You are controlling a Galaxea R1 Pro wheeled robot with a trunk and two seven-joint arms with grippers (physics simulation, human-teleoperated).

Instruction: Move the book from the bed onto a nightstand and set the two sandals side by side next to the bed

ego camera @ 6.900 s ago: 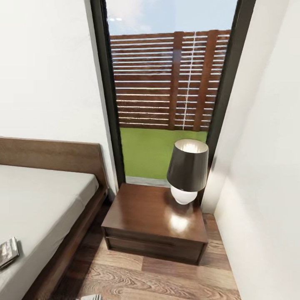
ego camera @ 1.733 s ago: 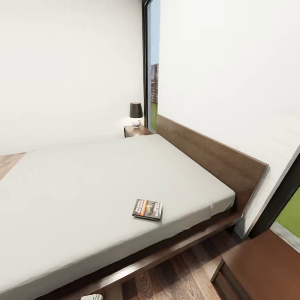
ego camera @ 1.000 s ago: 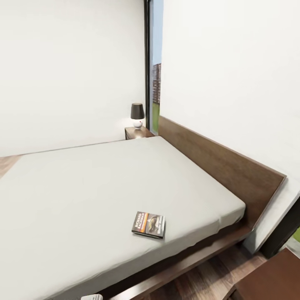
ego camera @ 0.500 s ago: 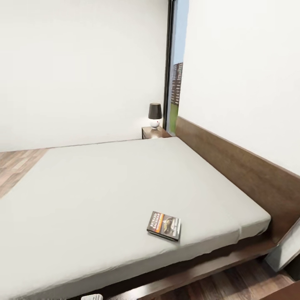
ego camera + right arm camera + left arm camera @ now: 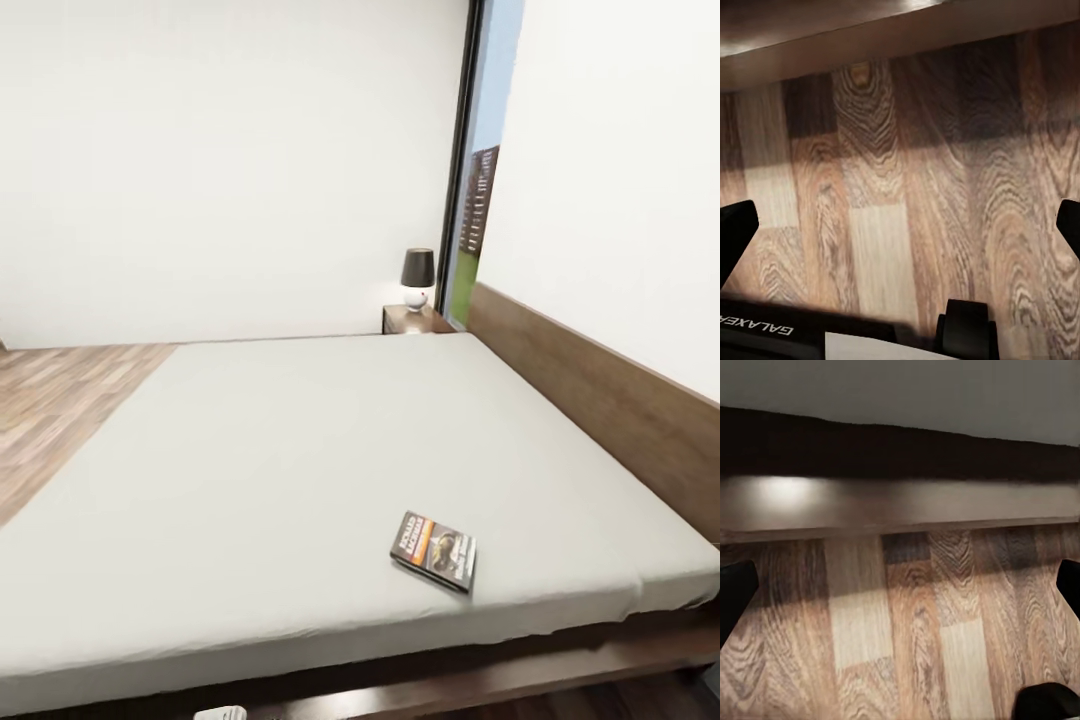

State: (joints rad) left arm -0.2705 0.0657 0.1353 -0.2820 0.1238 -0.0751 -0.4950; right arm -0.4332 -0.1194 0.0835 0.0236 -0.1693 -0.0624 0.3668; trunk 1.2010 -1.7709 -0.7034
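Dark-covered, orange-banded paperback book (image 5: pixel 434 551) lies flat near the light-grey mattress bed's (image 5: pixel 300 450) near edge, within our reach. Beyond stands the far dark wooden nightstand (image 5: pixel 408 320). Both our grippers hang spread apart, empty, over plank floor (image 5: pixel 907 187).

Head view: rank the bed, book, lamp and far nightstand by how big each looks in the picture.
1. bed, by far the largest.
2. book.
3. lamp, much less than the book.
4. nightstand, with little of it showing.
The lamp and nightstand stand far from the camera, so their apparent size says little about true size.
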